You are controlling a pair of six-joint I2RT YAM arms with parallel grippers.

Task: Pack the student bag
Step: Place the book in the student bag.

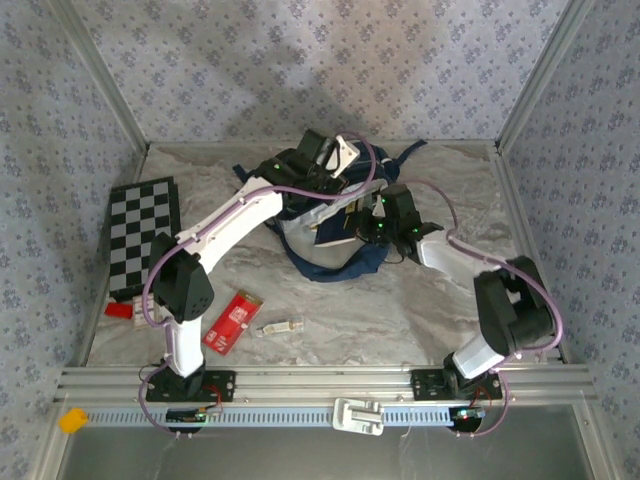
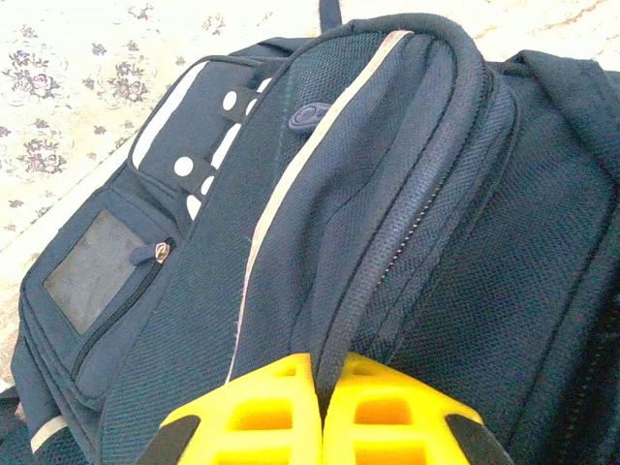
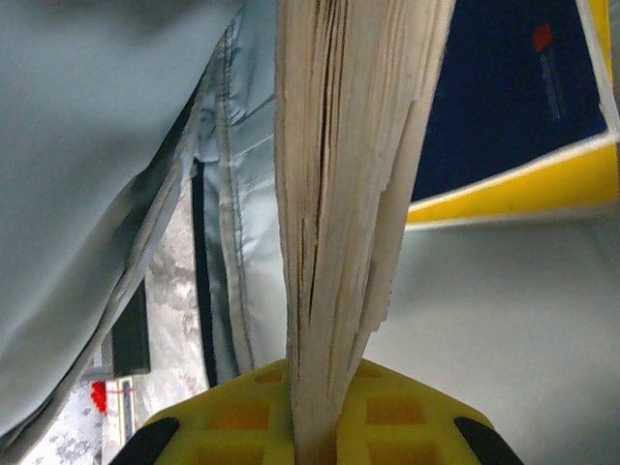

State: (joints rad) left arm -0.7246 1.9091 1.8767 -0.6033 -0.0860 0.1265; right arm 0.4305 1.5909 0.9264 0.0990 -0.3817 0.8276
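Navy coarse-weave fabric, soft and slumped: your student bag [image 1: 345,262] lies at the table's far middle, with a pale stripe curving over its rounded top. Your left gripper [image 2: 320,373] is pinched tight on a ridge of it beside the zipper. A flat checkerboard [image 1: 143,235] lies at the left. Amid smooth grey lining, your right gripper [image 3: 320,387] clamps a thick book [image 3: 339,194], its ragged cream page edges upright.

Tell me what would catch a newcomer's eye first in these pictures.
The navy student bag lies at the far middle of the table. The left end effector pinches a ridge of its fabric beside a zipper; the right end effector grips a thick book inside the pale lining. A checkerboard lies at the table's left edge.
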